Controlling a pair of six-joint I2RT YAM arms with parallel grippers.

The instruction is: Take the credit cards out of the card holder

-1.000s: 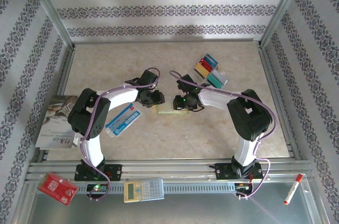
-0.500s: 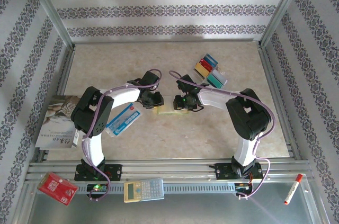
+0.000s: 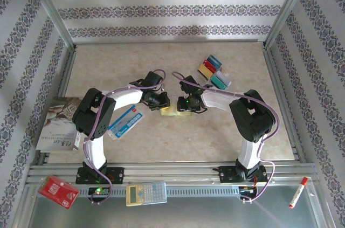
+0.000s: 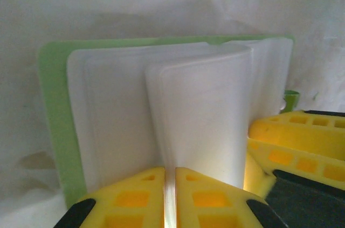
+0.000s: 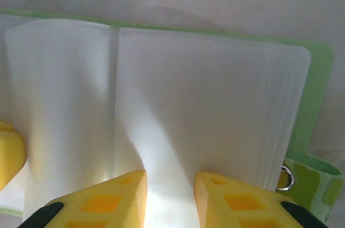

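Left wrist: card holder (image 4: pixel 124 115) pinched inside the left gripper (image 4: pixel 170 198)

- Overhead, my left gripper (image 3: pixel 163 104) and right gripper (image 3: pixel 183 107) cover most of the card holder (image 3: pixel 171 112); just a pale sliver shows between them.
- Left wrist view: my fingers (image 4: pixel 207 195) run off the bottom edge, and the clear sleeve (image 4: pixel 199 115) pinched between them blurs at its foot.
- Right wrist view: the sleeves look milky, so I cannot tell whether any holds a card.
- The credit cards (image 3: pixel 214 71) are too small to read.
- My left arm hides an edge of the book (image 3: pixel 56 125).
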